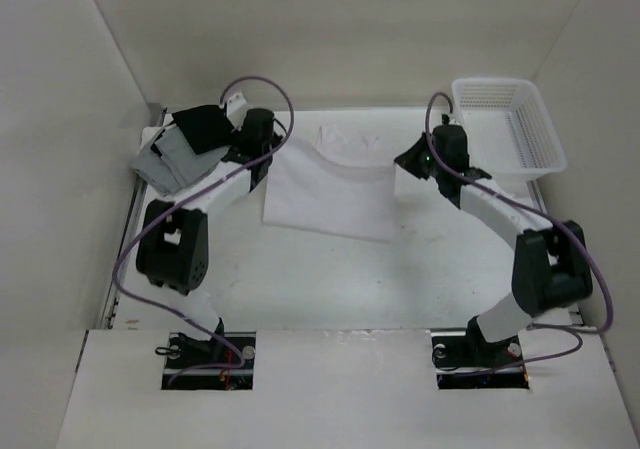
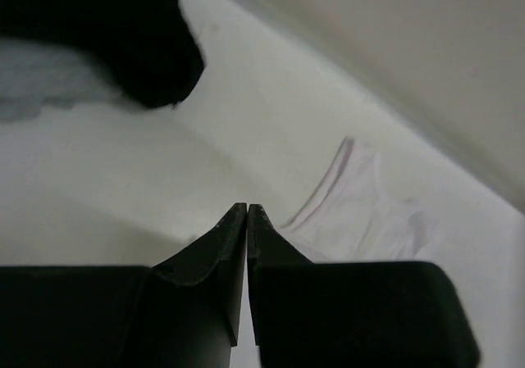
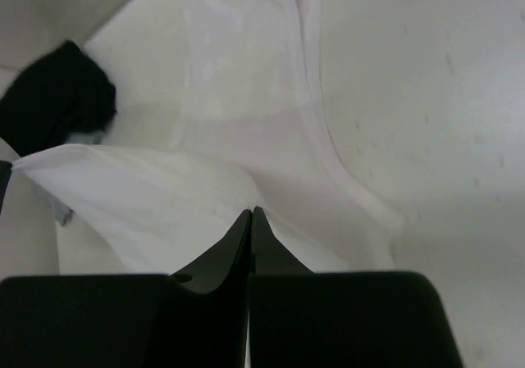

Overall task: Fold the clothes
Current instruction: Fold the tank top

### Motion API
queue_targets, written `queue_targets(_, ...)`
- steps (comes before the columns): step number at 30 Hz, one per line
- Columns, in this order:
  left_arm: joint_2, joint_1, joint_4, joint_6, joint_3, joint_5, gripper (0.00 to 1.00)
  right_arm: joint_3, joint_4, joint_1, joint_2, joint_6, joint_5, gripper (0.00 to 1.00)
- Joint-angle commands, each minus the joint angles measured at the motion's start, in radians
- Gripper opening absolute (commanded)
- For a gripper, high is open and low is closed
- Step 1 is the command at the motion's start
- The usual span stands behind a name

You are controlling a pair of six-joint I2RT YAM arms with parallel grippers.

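Pinching clothes (image 3: 164,196), right end effector (image 3: 250,212), fabric edge lifted

Left gripper (image 2: 247,210) bottom centre, black jaws together, only thin slit between tips, no fabric visible in slit. White clothes (image 2: 369,212) right of centre, rumpled, seam line running diagonally, reaching down behind right finger. Black garment (image 2: 107,32) upper left, blurred, overlapping grey garment (image 2: 41,81) at left edge. White table (image 2: 123,188) below them. Pale wall (image 2: 410,48) upper right.
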Motion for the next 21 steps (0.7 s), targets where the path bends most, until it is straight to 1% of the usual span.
queue_targets(1,0.178,0.036,0.068,0.072,0.296,0.122,0.04,0.211,0.097,-0.073,0.161,-0.046,-0.106,0.00)
queue_targets(4,0.350,0.056,-0.008,0.084,0.527,0.149,0.08,0.394,0.051,-0.121,0.325,-0.035,-0.108,0.00)
queue_targets(5,0.398,0.062,-0.028,0.088,0.590,0.159,0.13,0.451,0.036,-0.129,0.377,-0.032,-0.109,0.03)
queue_targets(6,0.447,0.070,-0.054,0.098,0.653,0.169,0.24,0.494,0.022,-0.132,0.419,-0.032,-0.109,0.10)
queue_targets(7,0.484,0.076,-0.098,0.103,0.705,0.177,0.32,0.547,-0.008,-0.135,0.466,-0.033,-0.114,0.19)
queue_targets(8,0.501,0.083,-0.135,0.103,0.725,0.177,0.38,0.589,-0.044,-0.133,0.503,-0.039,-0.115,0.27)
queue_targets(9,0.498,0.090,-0.153,0.097,0.713,0.177,0.39,0.605,-0.071,-0.130,0.519,-0.044,-0.117,0.33)
queue_targets(10,0.472,0.096,-0.154,0.085,0.663,0.179,0.39,0.593,-0.081,-0.130,0.514,-0.055,-0.108,0.36)
queue_targets(11,0.426,0.097,-0.135,0.063,0.580,0.179,0.37,0.553,-0.069,-0.130,0.490,-0.056,-0.096,0.37)
queue_targets(13,0.293,0.091,-0.030,0.020,0.339,0.176,0.34,0.447,-0.009,-0.120,0.420,-0.061,-0.070,0.37)
queue_targets(15,0.155,0.068,0.129,-0.011,0.067,0.174,0.32,0.299,0.049,-0.100,0.315,-0.061,-0.045,0.35)
queue_targets(17,0.047,0.051,0.230,-0.058,-0.153,0.168,0.32,0.144,0.114,-0.071,0.213,-0.063,-0.031,0.24)
queue_targets(19,-0.032,0.048,0.285,-0.102,-0.316,0.179,0.32,-0.010,0.183,-0.043,0.120,-0.038,-0.030,0.03)
queue_targets(20,-0.057,0.048,0.296,-0.115,-0.371,0.192,0.32,-0.080,0.213,-0.031,0.079,-0.018,-0.030,0.00)
queue_targets(21,-0.076,0.054,0.308,-0.127,-0.419,0.218,0.33,-0.149,0.249,-0.020,0.042,0.002,-0.028,0.00)
